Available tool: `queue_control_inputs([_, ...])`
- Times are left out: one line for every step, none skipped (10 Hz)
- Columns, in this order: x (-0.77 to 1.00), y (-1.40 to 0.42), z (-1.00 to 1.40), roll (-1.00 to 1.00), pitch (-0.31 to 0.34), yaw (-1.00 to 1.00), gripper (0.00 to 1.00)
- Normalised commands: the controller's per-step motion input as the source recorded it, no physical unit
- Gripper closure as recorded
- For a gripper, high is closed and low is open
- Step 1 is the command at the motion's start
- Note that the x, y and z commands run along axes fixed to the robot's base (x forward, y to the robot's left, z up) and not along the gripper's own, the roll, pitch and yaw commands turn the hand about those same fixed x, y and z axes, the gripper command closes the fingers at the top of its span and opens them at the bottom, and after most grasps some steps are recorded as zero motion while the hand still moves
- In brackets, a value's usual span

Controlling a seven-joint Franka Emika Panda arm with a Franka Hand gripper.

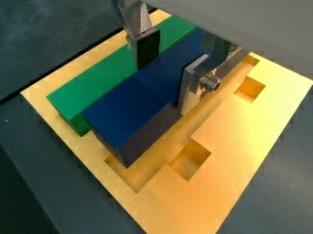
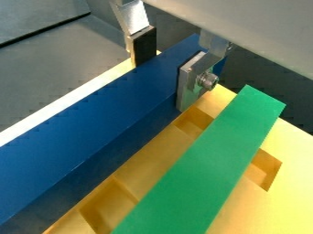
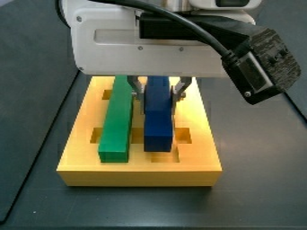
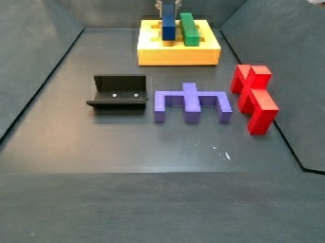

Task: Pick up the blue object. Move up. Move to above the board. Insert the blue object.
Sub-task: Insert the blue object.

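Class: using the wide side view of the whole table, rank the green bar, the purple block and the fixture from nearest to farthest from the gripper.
Gripper over the board.
1. Green bar, on the board beside it.
2. and 3. Fixture and purple block, both on the floor: too close to call.

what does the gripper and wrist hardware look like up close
The gripper, over the board, has two flat silver metal fingers with dark pads; a round screw head shows on one finger. In a side view its body is a boxy white housing with a pale slot on its face. A thick black cable curves over it to a black camera module mounted at the side.
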Motion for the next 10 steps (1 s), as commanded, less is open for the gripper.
queue_control_inputs([0.06, -0.12, -0.12, 0.28, 0.016, 0.20, 1.00])
queue_control_inputs([0.11, -0.12, -0.17, 0.25, 0.010, 0.14, 1.00])
queue_control_inputs([0.25, -0.16, -0.22, 0.18, 0.009, 0.04, 1.00])
queue_control_inputs([0.22, -0.08, -0.23, 0.16, 0.036, 0.00, 1.00])
queue_control_inputs([0.10, 0.00, -0.18, 0.00, 0.019, -0.17, 1.00])
queue_control_inputs([0.07, 0.00, -0.12, 0.00, 0.009, -0.17, 1.00])
queue_control_inputs([0.06, 0.00, -0.09, 0.00, 0.007, -0.15, 1.00])
queue_control_inputs([0.12, 0.00, -0.07, 0.00, 0.010, -0.11, 1.00])
queue_control_inputs([0.15, 0.00, -0.08, 0.00, 0.001, -0.07, 1.00])
queue_control_inputs([0.02, 0.00, -0.12, 0.00, 0.000, 0.00, 1.00])
